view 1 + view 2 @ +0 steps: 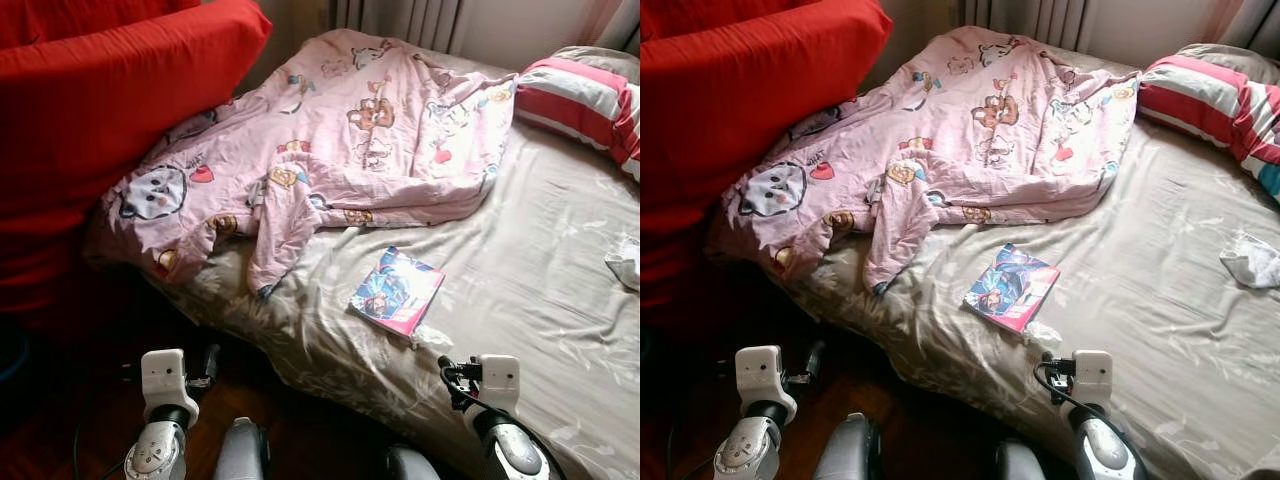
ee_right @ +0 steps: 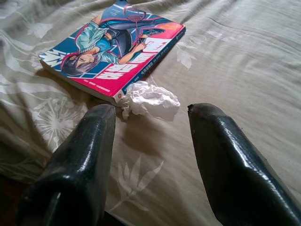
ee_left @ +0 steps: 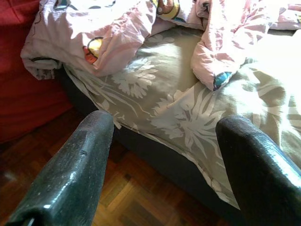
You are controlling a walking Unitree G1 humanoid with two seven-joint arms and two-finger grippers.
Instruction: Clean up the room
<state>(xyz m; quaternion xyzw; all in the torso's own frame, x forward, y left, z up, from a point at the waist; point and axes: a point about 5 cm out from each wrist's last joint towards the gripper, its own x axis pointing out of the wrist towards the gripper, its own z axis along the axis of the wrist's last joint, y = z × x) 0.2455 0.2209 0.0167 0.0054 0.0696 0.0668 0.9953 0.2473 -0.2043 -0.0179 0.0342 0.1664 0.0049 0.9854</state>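
Fingers (image 2: 80,160) of the right gripper (image 2: 150,155) are standing wide apart with nothing between them, hovering low over the near edge of the bed (image 1: 540,290). Just ahead of them a crumpled white tissue (image 2: 150,100) is lying on the sheet, touching the near corner of a manga book (image 2: 115,49) with a bright pink-and-blue cover. In the head views the book (image 1: 397,290) is resting flat on the beige floral sheet, just beyond the right gripper.

The left gripper (image 3: 162,169) is also gaping open and holding nothing; it is hanging over the dark parquet floor (image 3: 122,193) beside the bed's corner, its fingers pointing at the overhanging sheet and the drooping end of a pink cartoon-print duvet (image 3: 117,33).

That duvet (image 1: 340,130) is sprawling in a rumpled heap across the far left part of the bed, one fold trailing toward the near edge, well left of the book. A red-and-white striped pillow (image 1: 585,100) is sitting at the far right corner. Another crumpled white tissue (image 1: 625,262) is lying at the right edge of the mattress, well apart from the book. A large red cushioned piece (image 1: 100,110) is leaning against the bed's left side, touching the duvet. Behind the bed a curtain (image 1: 400,20) is hanging, and sunlight is falling across the sheet.
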